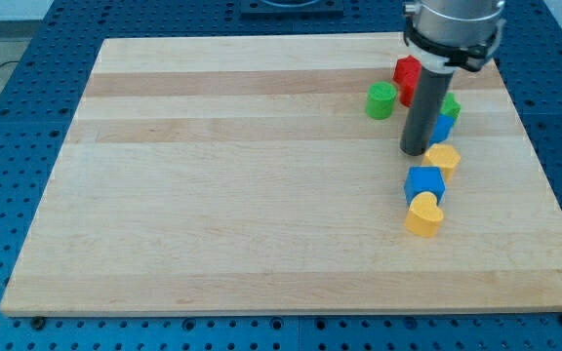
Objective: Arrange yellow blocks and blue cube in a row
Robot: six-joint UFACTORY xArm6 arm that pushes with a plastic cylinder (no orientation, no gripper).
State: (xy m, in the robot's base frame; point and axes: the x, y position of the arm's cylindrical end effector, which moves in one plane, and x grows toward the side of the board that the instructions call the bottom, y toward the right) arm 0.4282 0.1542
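Your tip (416,152) has no claw and holds nothing. It sits just left of the top yellow block (443,159). Below that are the blue cube (424,182) and the yellow heart (423,215), almost in a line already. Push too hard and the top yellow block could slide away and break the row.

Blocks crowd the board (261,195) at the view's right: green cylinder (381,100), blue cube (424,182), yellow heart (423,216).
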